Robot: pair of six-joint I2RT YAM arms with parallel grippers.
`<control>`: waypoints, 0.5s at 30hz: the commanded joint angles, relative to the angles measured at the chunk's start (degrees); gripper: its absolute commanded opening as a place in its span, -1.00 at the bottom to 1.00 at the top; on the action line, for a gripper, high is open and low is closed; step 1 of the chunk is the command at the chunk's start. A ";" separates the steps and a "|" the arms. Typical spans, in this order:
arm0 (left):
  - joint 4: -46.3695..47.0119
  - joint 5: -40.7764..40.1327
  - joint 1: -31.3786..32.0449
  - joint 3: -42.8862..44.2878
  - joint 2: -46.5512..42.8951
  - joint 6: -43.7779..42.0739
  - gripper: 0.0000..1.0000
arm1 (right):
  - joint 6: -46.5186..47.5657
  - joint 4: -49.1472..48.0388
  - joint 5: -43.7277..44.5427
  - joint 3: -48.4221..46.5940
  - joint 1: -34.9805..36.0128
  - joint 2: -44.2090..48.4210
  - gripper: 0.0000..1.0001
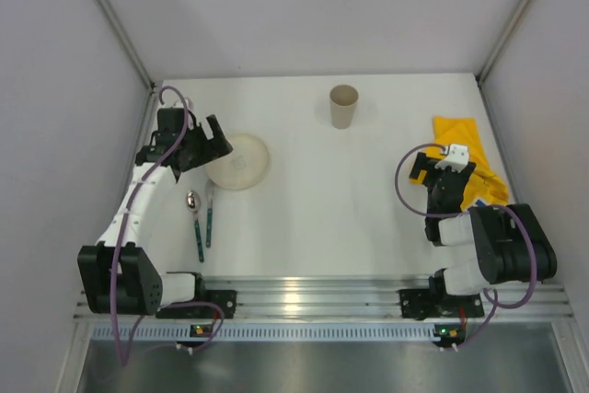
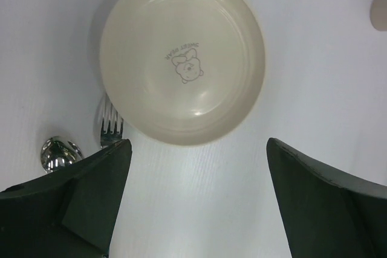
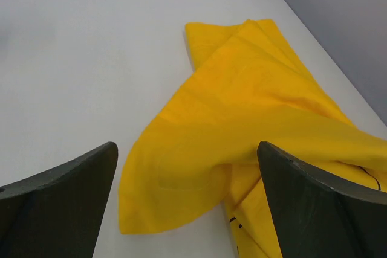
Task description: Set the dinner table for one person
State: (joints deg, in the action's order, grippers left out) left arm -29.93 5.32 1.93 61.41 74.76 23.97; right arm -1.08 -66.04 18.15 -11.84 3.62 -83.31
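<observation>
The white dinner table (image 1: 340, 209) holds a cream plate (image 1: 238, 161) at the left, with a bear print in the left wrist view (image 2: 181, 55). A fork (image 1: 209, 213) and a spoon (image 1: 195, 218) lie just near of the plate; their heads show in the left wrist view, fork (image 2: 110, 126) and spoon (image 2: 57, 152). A beige cup (image 1: 343, 106) stands at the back. A crumpled yellow cloth placemat (image 1: 469, 167) lies at the right (image 3: 254, 125). My left gripper (image 2: 199, 161) is open and empty beside the plate. My right gripper (image 3: 187, 173) is open and empty over the placemat's left edge.
Grey walls close in the table on the left, back and right. An aluminium rail (image 1: 313, 296) runs along the near edge by the arm bases. The cup's edge shows at the top right of the left wrist view (image 2: 380, 11).
</observation>
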 commanded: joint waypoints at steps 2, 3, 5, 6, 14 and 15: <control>-2.66 6.02 1.23 2.57 -5.50 -0.41 0.97 | -0.59 -2.87 0.22 -1.52 0.34 0.34 0.99; -3.63 5.84 1.40 3.80 -5.24 -0.32 0.97 | -0.59 -2.87 0.13 -1.52 0.34 0.43 0.99; -4.17 7.24 1.58 3.98 -5.33 -0.15 0.98 | -0.50 -2.87 0.13 -1.52 0.34 0.34 1.00; -3.99 7.94 1.76 3.72 -5.50 -0.06 0.98 | -0.50 -2.87 0.22 -1.52 0.25 0.34 0.99; -3.03 6.02 3.16 2.23 -7.26 0.47 0.97 | 2.07 25.47 9.35 -14.85 8.67 19.01 0.99; -3.03 5.75 3.25 2.23 -7.44 0.55 0.97 | 1.53 37.79 5.62 -18.97 9.91 21.23 0.99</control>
State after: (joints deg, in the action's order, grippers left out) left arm -33.17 11.57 4.86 63.42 69.76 24.01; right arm 0.51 -46.83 23.11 -19.33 9.74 -71.70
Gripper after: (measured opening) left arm 0.987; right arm 0.996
